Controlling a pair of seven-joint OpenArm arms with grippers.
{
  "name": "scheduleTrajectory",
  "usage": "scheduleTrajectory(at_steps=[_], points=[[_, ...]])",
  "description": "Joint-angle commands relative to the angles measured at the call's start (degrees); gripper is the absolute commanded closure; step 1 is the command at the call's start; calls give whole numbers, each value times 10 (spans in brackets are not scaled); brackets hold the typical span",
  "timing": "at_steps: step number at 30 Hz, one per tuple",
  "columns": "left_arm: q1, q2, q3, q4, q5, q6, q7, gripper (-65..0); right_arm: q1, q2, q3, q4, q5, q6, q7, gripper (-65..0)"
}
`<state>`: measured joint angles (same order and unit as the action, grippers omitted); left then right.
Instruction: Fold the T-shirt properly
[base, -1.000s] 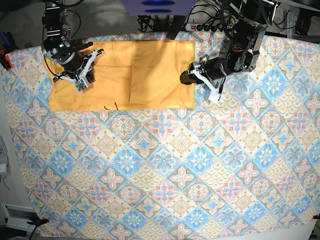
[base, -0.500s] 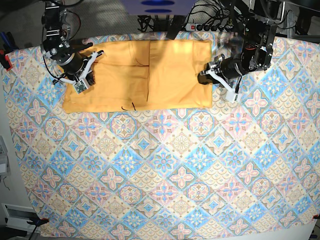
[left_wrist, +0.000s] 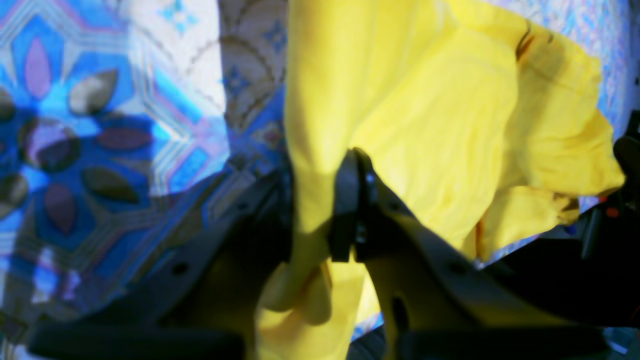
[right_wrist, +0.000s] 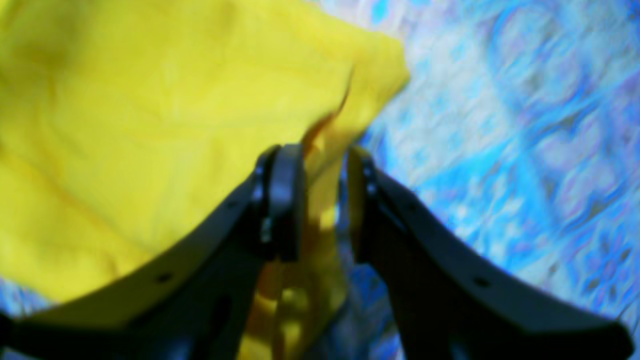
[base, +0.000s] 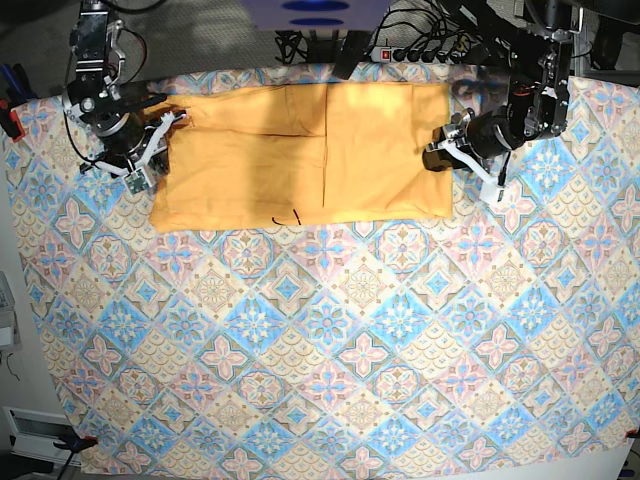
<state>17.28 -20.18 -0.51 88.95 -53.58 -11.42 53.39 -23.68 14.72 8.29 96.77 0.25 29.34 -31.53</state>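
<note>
The left pincer apparently dragged the T-shirt (base: 300, 155) rightward.

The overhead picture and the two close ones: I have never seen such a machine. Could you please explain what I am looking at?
This is a robot with two arms, each ending in a pincer. The base picture looks down on the table from above. The other two come from small cameras on the wrists, each looking along its own pincer. A patterned tablecloth covers the table, and a yellow-orange T-shirt lies on it. The left pincer, on the right side when seen from above, is shut on the shirt's edge. The right pincer has its jaws a little apart, with a fold of the shirt between them.
</note>
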Motion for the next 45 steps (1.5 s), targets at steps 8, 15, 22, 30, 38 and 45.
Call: scheduleTrajectory(at_steps=[8,15,22,30,38,45], points=[[-3,-36,-4,12,-9,-5,-5,-36,30,34,22,7,203,-2,-42,-241],[-3,-38,-2,12,-9,-5,-5,-36,31,35,61,7,251,-2,-89,-280],[-3,-39,-1,12,-9,-5,-5,-36,55,35,56,-26,308,-1,-123,-338],[-3,-39,-1,12,-9,-5,-5,-36,88,35,57,-94,384,20,-147,-343],[-4,-38,-1,12,-8,-5,-5,-36,94,33,56,-124,380,22,-160,-343],[-5,-38,-1,11,-8,-5,-5,-36,111,33,10,-187,382,22,-158,-344]])
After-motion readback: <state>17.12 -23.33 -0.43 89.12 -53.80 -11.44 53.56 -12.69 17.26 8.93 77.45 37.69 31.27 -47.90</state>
